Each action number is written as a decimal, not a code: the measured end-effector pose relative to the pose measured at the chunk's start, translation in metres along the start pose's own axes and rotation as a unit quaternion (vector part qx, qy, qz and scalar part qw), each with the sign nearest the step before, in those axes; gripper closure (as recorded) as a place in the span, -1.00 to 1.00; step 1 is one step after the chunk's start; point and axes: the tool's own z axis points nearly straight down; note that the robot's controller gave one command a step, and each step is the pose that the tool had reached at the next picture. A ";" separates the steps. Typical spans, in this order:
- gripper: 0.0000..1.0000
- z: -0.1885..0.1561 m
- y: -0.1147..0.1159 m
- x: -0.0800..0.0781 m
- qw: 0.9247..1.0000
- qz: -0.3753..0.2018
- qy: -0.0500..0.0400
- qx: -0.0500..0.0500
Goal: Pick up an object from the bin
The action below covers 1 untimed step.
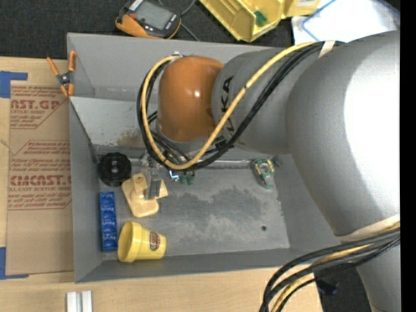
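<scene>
The orange cover (188, 99) is hiding most of the gripper (155, 184), its opening being impossible to tell; it is hanging just over the tan block (138, 201) at lower left

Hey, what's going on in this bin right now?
The robot arm reaches into the grey bin from the right. Its gripper is down at a cream-coloured block near the bin's left side. A black round piece, a blue brick strip and a yellow cup lying on its side sit close by. Nothing looks lifted yet.
</scene>
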 end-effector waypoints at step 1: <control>1.00 0.055 0.004 -0.011 1.000 -0.018 -0.001 -0.001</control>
